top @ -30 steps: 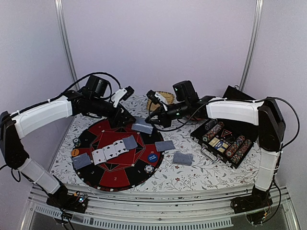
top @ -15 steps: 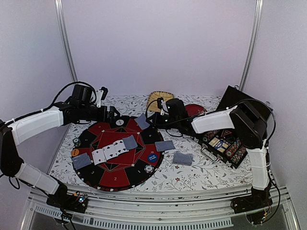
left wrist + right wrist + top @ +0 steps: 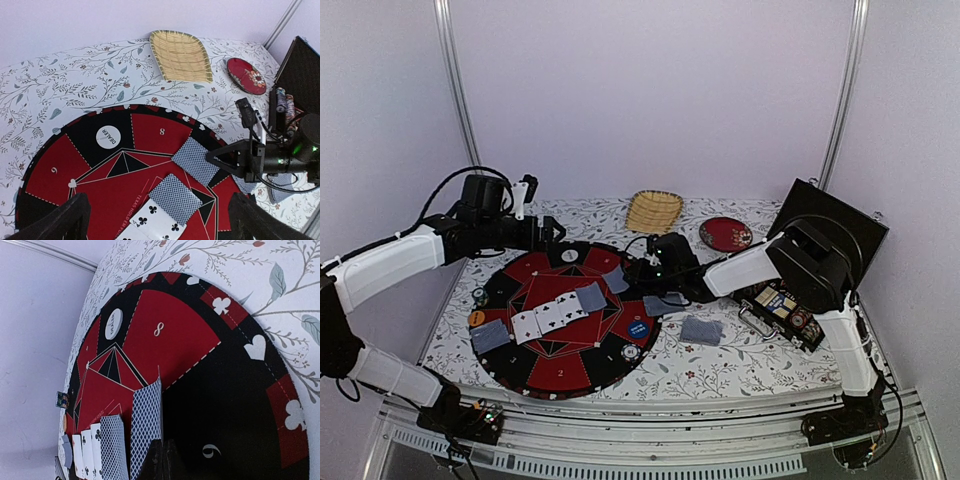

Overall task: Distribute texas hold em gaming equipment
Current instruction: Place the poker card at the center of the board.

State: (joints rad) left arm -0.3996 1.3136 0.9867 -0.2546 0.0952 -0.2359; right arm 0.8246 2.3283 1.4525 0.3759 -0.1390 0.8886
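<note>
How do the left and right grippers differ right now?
The left gripper stands wide open and empty; the right gripper is shut on a blue-backed card. In the top view, the left gripper hangs at the poker mat's far-left rim, while the right gripper reaches its far-right part. Both are over the mat.

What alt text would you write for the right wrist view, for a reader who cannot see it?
The right claw is shut on the edge of a blue-backed card over a round red-and-black poker mat. Beyond it lie a white dealer button and a row of cards.
</note>
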